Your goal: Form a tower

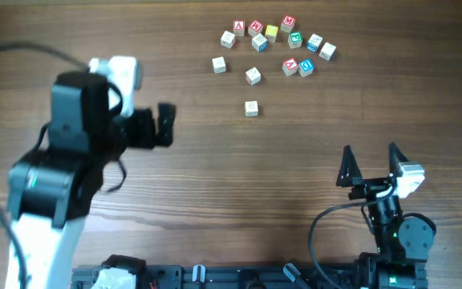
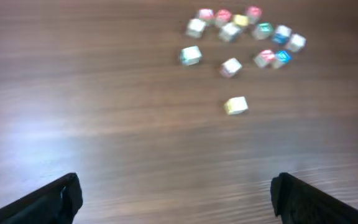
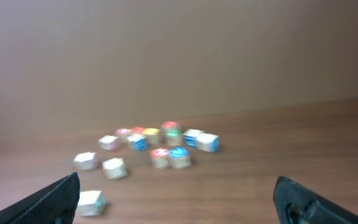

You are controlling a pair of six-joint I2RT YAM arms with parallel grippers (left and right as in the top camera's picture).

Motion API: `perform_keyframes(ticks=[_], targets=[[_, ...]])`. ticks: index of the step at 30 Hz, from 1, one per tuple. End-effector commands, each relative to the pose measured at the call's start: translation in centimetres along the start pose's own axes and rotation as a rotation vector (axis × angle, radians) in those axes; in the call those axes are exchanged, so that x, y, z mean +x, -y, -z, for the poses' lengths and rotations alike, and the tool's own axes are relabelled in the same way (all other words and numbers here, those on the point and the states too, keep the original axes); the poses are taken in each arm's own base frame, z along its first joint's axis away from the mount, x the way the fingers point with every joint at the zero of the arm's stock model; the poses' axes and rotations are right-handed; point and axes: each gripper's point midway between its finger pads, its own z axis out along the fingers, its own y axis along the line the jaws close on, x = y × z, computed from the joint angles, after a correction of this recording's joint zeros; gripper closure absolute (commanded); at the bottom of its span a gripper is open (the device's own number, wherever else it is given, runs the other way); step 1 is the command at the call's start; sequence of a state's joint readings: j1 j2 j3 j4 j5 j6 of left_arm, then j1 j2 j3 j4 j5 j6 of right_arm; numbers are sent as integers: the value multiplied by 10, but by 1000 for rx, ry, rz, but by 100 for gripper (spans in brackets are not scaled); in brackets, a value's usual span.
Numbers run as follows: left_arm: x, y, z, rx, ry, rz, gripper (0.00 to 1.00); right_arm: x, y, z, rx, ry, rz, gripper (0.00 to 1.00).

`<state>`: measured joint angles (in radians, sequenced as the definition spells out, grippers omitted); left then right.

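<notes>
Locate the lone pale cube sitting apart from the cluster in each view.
Overhead: lone pale cube upper centre, just below the cluster.
Left wrist: right of centre, below the cluster.
Right wrist: bottom left, nearest the camera.
Shared landmark: blue-faced cube at the cluster's near-right corner.

Black arms, white housings, black cables, pointed right gripper

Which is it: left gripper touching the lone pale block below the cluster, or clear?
Apart. Overhead view shows bare table between the left gripper and the lone pale block; left wrist view shows the block well ahead of the open fingers.
</notes>
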<state>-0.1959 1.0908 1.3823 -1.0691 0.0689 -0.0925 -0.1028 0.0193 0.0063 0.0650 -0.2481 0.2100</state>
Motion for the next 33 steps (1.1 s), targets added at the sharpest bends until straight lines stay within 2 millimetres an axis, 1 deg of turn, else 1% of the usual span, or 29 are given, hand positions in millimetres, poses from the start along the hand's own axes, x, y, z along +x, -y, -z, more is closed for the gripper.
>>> perform_keyframes(ticks=[1,3,5,7,8,9,12,14,15,17,18,19,20,22,23,24,27,28,29,32,33], targets=[[15,-20,44,-103,94,55,0,3,-28,1,-158,-57,-122,0],[30,-23,57,-104,113,56,0,-3,-34,-1,-178,-87,-149,0],[48,-32,62,-144,113,93,0,-11,-36,-5,-183,-117,-157,0],[65,-42,60,-185,104,154,0,-23,-38,-18,-180,-198,-133,0],[74,-44,58,-185,100,179,0,-26,-38,-26,-175,-251,-117,0],[78,-44,56,-186,94,188,0,-29,-36,-34,-166,-316,-104,0],[86,-46,52,-194,67,186,0,-43,-33,-66,-155,-527,-66,0],[90,-47,52,-198,49,186,0,-52,-36,-86,-168,-604,-41,0],[94,-47,52,-203,34,186,0,-57,-39,-99,-182,-645,-27,0],[100,-50,53,-220,13,185,0,-60,-42,-121,-188,-727,-13,0],[103,-53,54,-238,2,184,0,-59,-46,-134,-201,-773,-4,0],[109,-58,55,-269,-16,181,0,-57,-54,-160,-237,-806,-10,0],[110,-58,55,-269,-21,181,0,-50,-56,-171,-244,-824,-26,0],[110,-58,55,-270,-23,180,0,-23,-56,-186,-262,-869,-46,0],[110,-58,55,-270,-23,181,0,-10,-62,-199,-323,-860,-24,0],[110,-58,55,-269,-23,181,0,-1,-67,-208,-358,-848,13,0],[110,-58,55,-270,-22,181,0,39,-60,-240,-256,-899,142,0],[110,-58,55,-270,-22,181,0,50,-64,-248,-250,-928,189,0],[110,-58,55,-270,-22,181,0,64,-69,-261,-250,-958,252,0],[110,-58,55,-270,-22,181,0,89,-71,-284,-212,-1001,332,0],[110,-58,55,-270,-22,181,0,105,-65,-296,-185,-1024,376,0]])
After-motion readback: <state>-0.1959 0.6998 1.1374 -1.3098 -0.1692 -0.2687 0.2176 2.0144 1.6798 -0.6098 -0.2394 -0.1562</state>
